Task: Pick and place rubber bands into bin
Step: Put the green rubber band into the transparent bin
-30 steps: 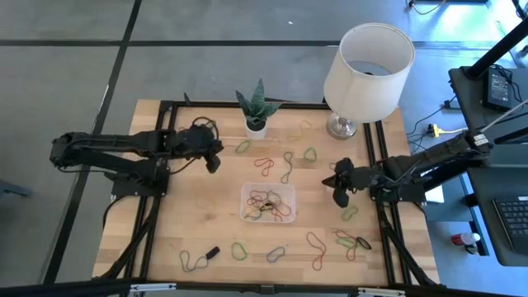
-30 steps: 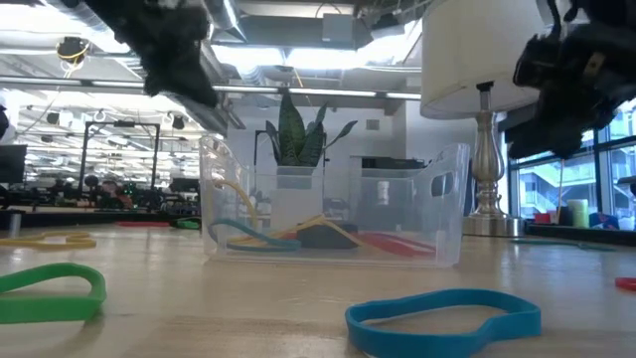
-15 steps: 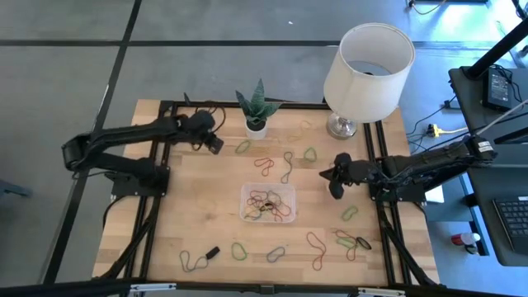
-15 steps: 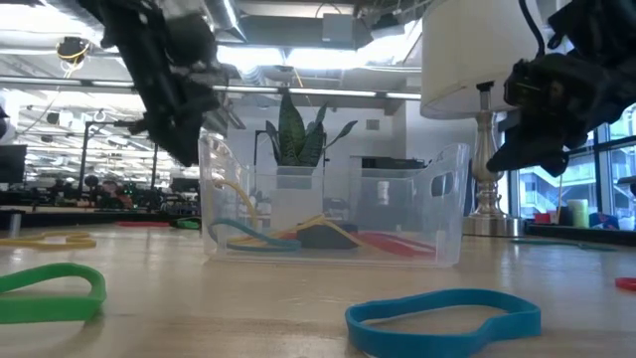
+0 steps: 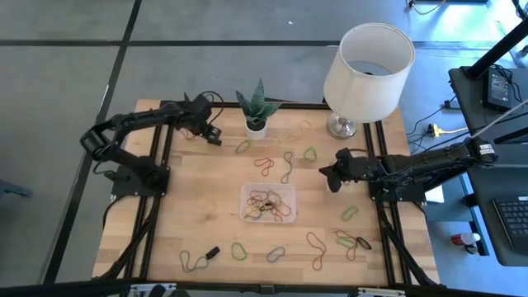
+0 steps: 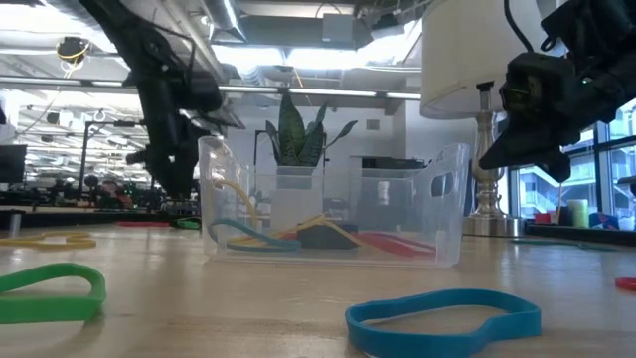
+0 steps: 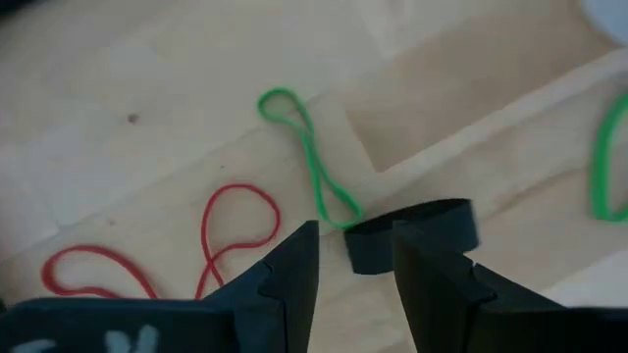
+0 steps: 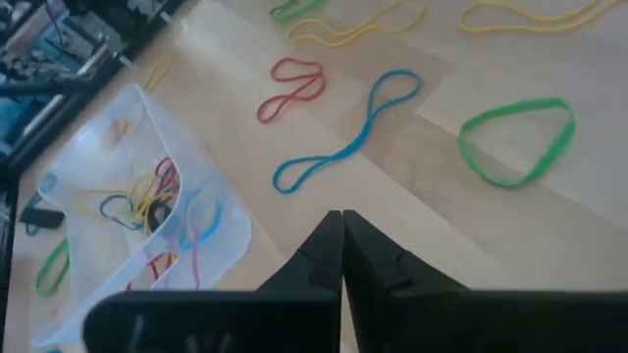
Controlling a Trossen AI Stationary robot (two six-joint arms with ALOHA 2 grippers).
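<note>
Rubber bands lie scattered on the wooden table (image 5: 190, 190), among them a red one (image 5: 266, 167), a green one (image 5: 310, 153) and several near the near edge (image 5: 275, 253). The clear bin (image 5: 244, 191) sits mid-table with a tangle of bands inside. My left gripper (image 5: 213, 136) is open, low over the far left of the table beside the plant. Its wrist view shows a green band (image 7: 309, 167), a red band (image 7: 231, 230) and a black piece (image 7: 412, 230) just past the fingers. My right gripper (image 5: 330, 177) is shut, hovering right of the bin (image 8: 211, 240).
A white pot with a spiky plant (image 5: 256, 111) and a lamp with a large white shade (image 5: 369, 58) stand along the far edge. A small black piece (image 5: 212, 251) lies near the near edge. Black frame rails (image 5: 165, 206) run along both table sides.
My left gripper has swung toward the far edge, beside the plant, and come down lower over the table. My right gripper has drifted a little toward the left and far side, closer to the bands right of the bin. No band has moved.
</note>
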